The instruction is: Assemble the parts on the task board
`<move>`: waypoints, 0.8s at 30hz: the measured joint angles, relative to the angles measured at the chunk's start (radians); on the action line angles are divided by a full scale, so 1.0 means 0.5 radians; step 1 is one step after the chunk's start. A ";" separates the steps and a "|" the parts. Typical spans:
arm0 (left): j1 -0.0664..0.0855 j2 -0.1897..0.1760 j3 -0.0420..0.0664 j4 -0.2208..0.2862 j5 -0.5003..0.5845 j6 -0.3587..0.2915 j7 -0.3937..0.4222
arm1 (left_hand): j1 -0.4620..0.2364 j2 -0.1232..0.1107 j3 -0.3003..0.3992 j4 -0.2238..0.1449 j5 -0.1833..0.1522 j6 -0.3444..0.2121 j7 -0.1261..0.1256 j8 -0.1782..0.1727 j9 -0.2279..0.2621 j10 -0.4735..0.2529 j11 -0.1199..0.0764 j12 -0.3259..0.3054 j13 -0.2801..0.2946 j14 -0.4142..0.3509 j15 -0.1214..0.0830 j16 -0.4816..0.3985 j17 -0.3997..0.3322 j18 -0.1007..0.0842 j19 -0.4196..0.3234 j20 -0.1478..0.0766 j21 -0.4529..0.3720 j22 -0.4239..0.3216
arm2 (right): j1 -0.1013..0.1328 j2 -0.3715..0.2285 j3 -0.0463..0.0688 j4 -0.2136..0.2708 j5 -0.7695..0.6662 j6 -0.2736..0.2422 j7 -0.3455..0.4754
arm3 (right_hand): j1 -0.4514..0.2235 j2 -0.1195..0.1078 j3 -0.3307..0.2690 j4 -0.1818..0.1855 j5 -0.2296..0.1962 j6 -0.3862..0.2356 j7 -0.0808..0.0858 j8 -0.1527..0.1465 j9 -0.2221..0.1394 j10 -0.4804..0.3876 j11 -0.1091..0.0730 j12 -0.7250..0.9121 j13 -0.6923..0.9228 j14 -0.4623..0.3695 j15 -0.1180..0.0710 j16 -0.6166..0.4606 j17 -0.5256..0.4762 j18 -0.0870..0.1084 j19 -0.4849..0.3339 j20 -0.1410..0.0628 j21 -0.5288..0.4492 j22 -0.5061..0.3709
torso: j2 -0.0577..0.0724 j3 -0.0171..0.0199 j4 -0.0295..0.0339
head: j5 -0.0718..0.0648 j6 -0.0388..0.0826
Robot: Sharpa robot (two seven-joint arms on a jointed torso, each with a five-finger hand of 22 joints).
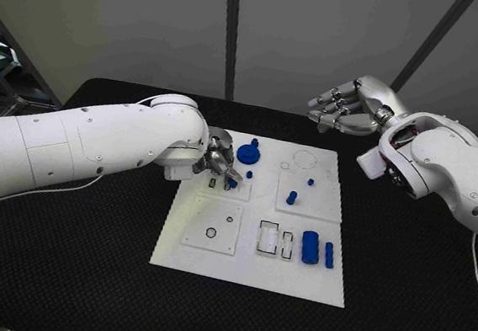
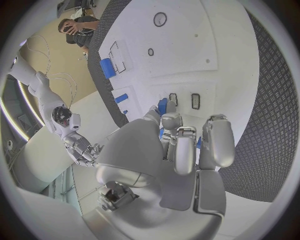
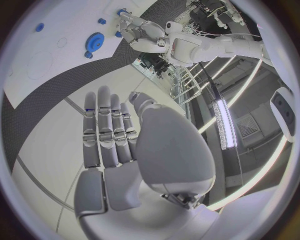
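Note:
The white task board lies in the middle of the black table. My left hand hangs low over its far left part, fingers curled down around a small blue part that shows between the fingertips. Just beside that hand a blue gear stands on the board. Small blue pegs sit near the board's middle, and two blue cylinders lie at its near right. My right hand is raised beyond the table's far edge, fingers partly curled and close together, holding nothing.
Rectangular slots and round holes mark the board's near half. Black matting surrounds the board on all sides. Grey wall panels stand behind the table. My right forearm reaches over the table's right side.

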 measured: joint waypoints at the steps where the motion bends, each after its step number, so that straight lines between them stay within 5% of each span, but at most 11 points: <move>1: 0.000 -0.003 0.000 0.002 0.004 -0.003 0.000 | -0.037 -0.038 0.112 -0.024 0.000 0.000 0.000 0.007 0.010 0.003 0.002 0.000 0.003 0.000 0.000 0.000 0.000 0.000 0.000 0.000 0.000 0.003 | 0.000 0.000 0.000 0.000 0.000 0.000 0.000 | 0.000 0.000 0.000 0.000 0.000 0.000 0.000 0.000 0.000 0.000 0.000 0.000 0.000 0.000 0.000 0.000 0.000 0.000 0.000 0.000 0.000 0.000 | 0.000 0.0000 0.000 | 0.000 0.001; 4: 0.000 -0.032 0.000 0.027 0.046 -0.036 0.000 | -0.172 -0.181 0.413 -0.041 0.000 -0.008 -0.007 0.052 0.069 0.022 -0.004 0.002 0.019 0.000 0.000 0.000 0.000 0.000 0.000 0.000 0.000 0.015 | 0.000 0.002 0.000 -0.003 -0.003 0.000 0.000 | 0.000 0.000 0.000 0.000 0.000 0.000 0.000 0.000 0.000 0.000 0.000 0.000 0.000 0.000 0.000 0.000 0.000 0.000 0.000 0.000 0.000 0.000 | 0.000 0.0002 0.000 | 0.001 0.001; 6: 0.000 -0.055 0.000 0.051 0.073 -0.068 -0.001 | -0.221 -0.230 0.503 -0.046 0.000 -0.017 -0.004 0.060 0.098 0.029 -0.011 0.013 0.024 0.000 0.000 0.000 0.000 0.000 0.000 0.000 0.000 0.020 | 0.000 0.002 0.000 -0.005 -0.006 0.001 0.000 | 0.000 0.000 0.000 0.000 0.000 0.000 0.000 0.000 0.000 0.000 0.000 0.000 -0.001 0.000 0.000 -0.004 0.000 0.000 0.000 0.000 0.000 0.000 | 0.000 0.0002 0.002 | 0.001 0.000; 24: -0.003 -0.137 0.000 0.158 0.085 -0.269 -0.007 | -0.303 -0.253 0.627 -0.097 -0.001 -0.017 -0.004 0.082 0.141 0.041 -0.018 0.025 0.042 0.000 0.000 0.000 0.000 0.000 0.000 0.000 0.000 0.033 | 0.000 0.005 -0.001 -0.019 -0.028 0.005 0.001 | 0.000 0.000 0.005 -0.005 0.000 0.000 0.000 0.000 0.000 0.000 0.000 0.000 -0.002 0.000 0.000 -0.009 0.000 0.000 0.000 0.000 0.000 0.000 | -0.001 0.0008 0.003 | 0.022 -0.006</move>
